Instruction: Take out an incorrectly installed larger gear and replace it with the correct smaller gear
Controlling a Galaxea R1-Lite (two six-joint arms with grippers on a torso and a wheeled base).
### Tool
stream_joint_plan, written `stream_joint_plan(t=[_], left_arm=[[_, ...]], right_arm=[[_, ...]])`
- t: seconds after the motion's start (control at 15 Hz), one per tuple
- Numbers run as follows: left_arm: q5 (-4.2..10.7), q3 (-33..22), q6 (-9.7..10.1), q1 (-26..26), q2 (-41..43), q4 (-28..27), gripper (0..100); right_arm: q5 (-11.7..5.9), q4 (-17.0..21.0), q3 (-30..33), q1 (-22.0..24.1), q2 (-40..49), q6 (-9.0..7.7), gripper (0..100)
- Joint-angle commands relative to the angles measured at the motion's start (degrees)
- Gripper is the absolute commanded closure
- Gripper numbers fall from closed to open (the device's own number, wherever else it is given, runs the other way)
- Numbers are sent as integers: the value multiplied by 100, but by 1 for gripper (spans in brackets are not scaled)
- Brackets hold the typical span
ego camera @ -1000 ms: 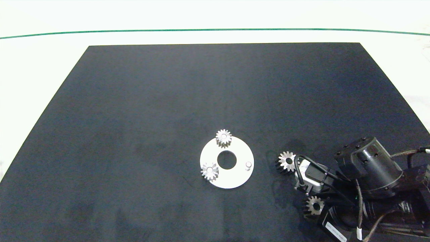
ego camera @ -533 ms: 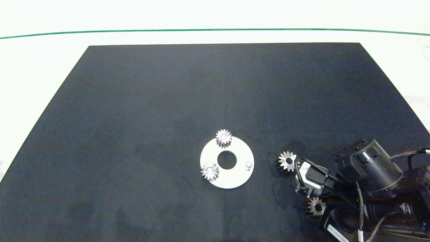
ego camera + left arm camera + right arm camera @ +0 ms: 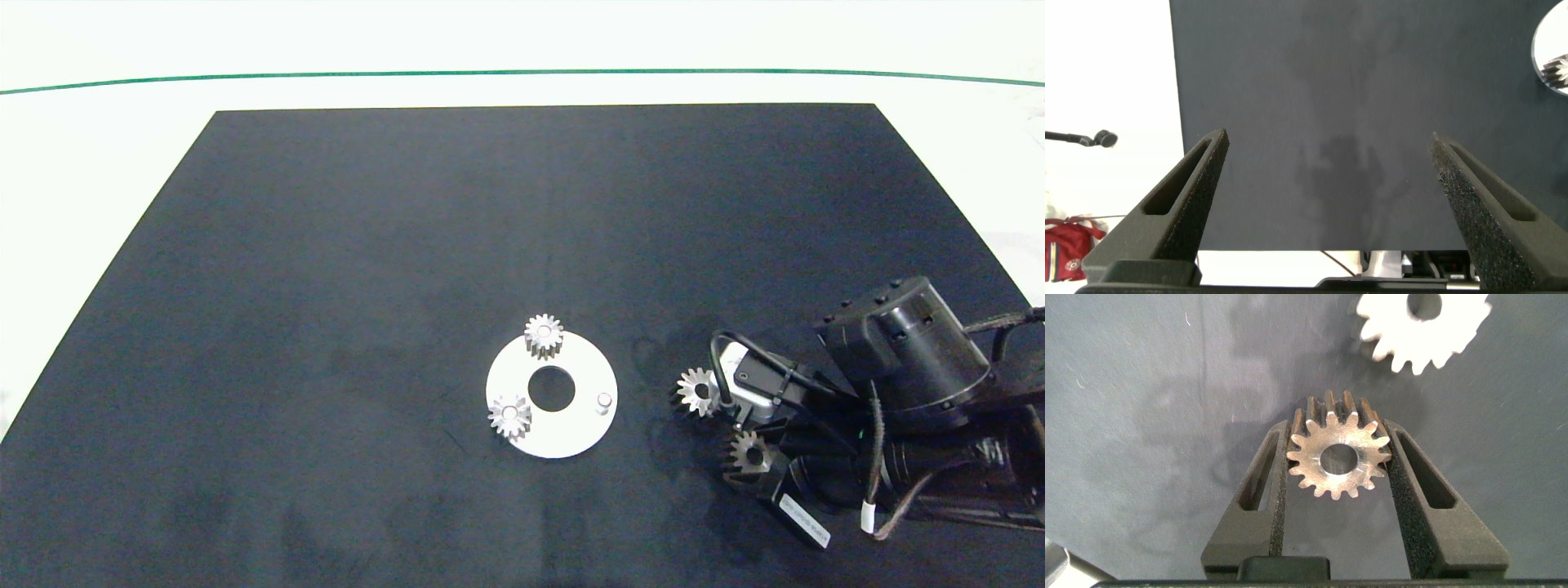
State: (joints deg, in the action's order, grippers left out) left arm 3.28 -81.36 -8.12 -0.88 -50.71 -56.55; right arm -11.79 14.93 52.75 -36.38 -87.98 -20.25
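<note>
A round silver plate (image 3: 571,429) lies on the black mat with two small gears on its pegs, one at the far rim (image 3: 543,333) and one at the near left (image 3: 509,415). Its right peg (image 3: 604,400) is bare. The larger gear (image 3: 696,390), star-toothed, lies on the mat right of the plate and shows bright in the right wrist view (image 3: 1421,318). My right gripper (image 3: 1337,433) is shut on the smaller gear (image 3: 1335,461), held flat just above the mat and near the larger gear (image 3: 747,452). My left gripper (image 3: 1329,139) hangs open, holding nothing.
The black mat (image 3: 408,245) covers most of the white table, with a green line (image 3: 522,72) along the far side. The left wrist view shows the mat's edge (image 3: 1176,122), the plate's rim (image 3: 1547,37), and a red object (image 3: 1065,249) on the floor beyond the table.
My right arm has moved toward the table's far side and slightly left, carrying the smaller gear closer to the larger gear. The larger gear and the plate have stayed put.
</note>
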Motion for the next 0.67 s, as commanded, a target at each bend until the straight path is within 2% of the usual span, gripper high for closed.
stream_joint_plan(t=[0.07,0.13,0.27,0.33,0.67], left_arm=[[6,15,-14,17,-9,-31,0],[6,15,-5,17,-9,-31,0],[6,15,-5,17,-9,-31,0],[6,15,-14,17,-18,-31,0],[6,15,-5,17,-18,-31,0]], right_arm=[[-25,686,877,-150,-176,-85,72],[-25,1099,1308,-186,-272,-111,72],[-25,1662,2152,-326,-536,-111,72],[-25,1759,2380,-405,-685,-102,72],[-16,1767,2767,-722,-1230,-67,72]])
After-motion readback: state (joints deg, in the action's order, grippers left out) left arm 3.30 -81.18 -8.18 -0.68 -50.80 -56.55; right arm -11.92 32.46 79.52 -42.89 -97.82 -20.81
